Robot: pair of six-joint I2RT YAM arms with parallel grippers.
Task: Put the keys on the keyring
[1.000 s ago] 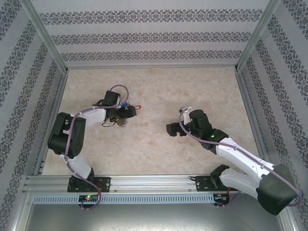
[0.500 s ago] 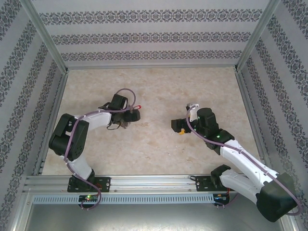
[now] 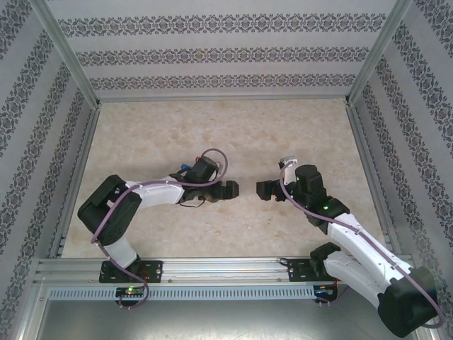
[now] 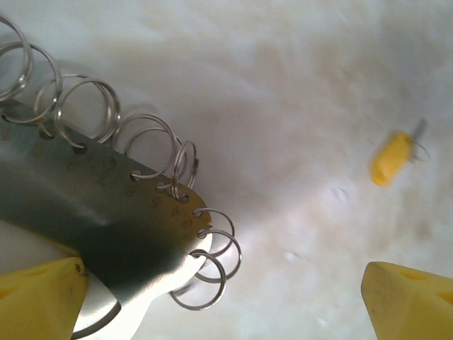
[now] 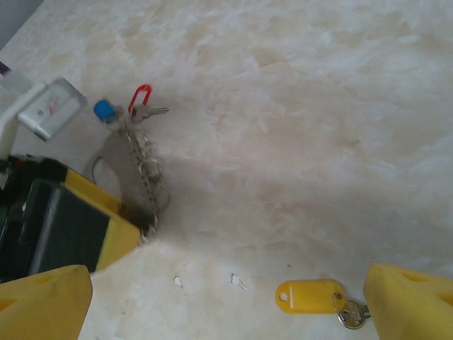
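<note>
The keyring [image 4: 92,205] runs off-frame; the yellow key [image 4: 391,157] is blurred.

The left gripper [image 3: 228,189] and the right gripper [image 3: 260,189] faced each other tip to tip, near but apart, over the middle of the pale marbled worktop [image 3: 212,127], somewhat closer to its near edge than to its far one. The left arm [image 3: 152,193] stretched in low from the left part of the near edge and the right arm [image 3: 354,237] from the right part, each with a purple cable [image 3: 212,152] looped along it. A small blue spot [image 3: 185,168] sat just beyond the left wrist, too small to name.
</note>
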